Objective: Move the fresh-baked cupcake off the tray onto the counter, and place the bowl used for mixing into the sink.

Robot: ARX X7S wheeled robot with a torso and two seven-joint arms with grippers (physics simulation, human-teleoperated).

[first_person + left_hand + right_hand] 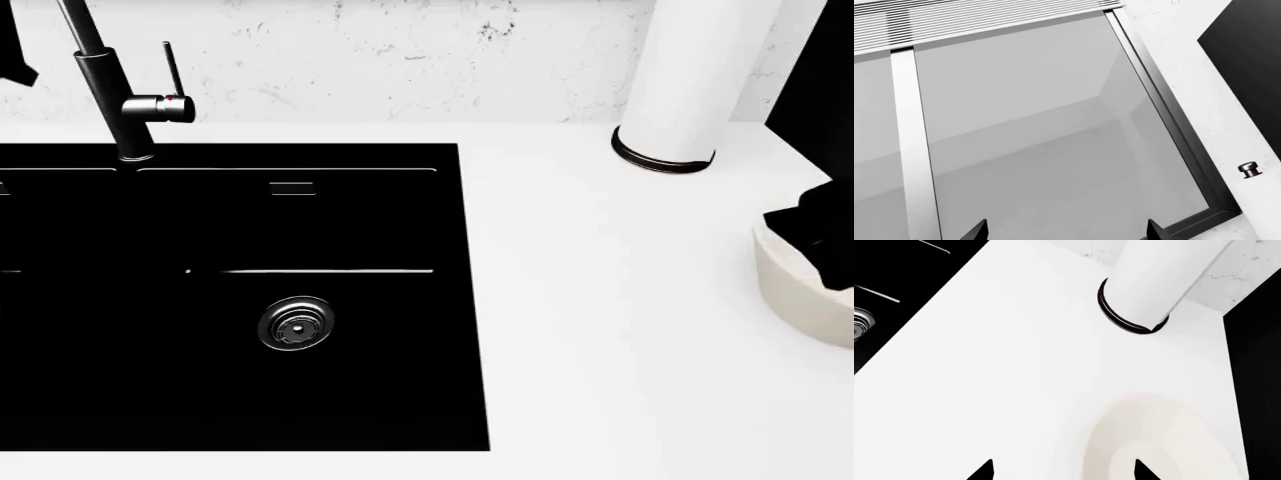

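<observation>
We see the desk [601, 330] as a smooth, plain white, with no pattern on it. The sink [374, 400] set into it is matte black, and its round drain [295, 323] is a shiny metal grey. The faucet [114, 90] is dark, near black, with a small red mark at its handle. Behind it, the wall [400, 60] is white with faint grey marbled flecks. The tall cylinder [694, 70] is white with a dark ring around its base. The bowl [801, 300] is cream-white and plain. The right end effector's fingertips [982, 471] are black.
</observation>
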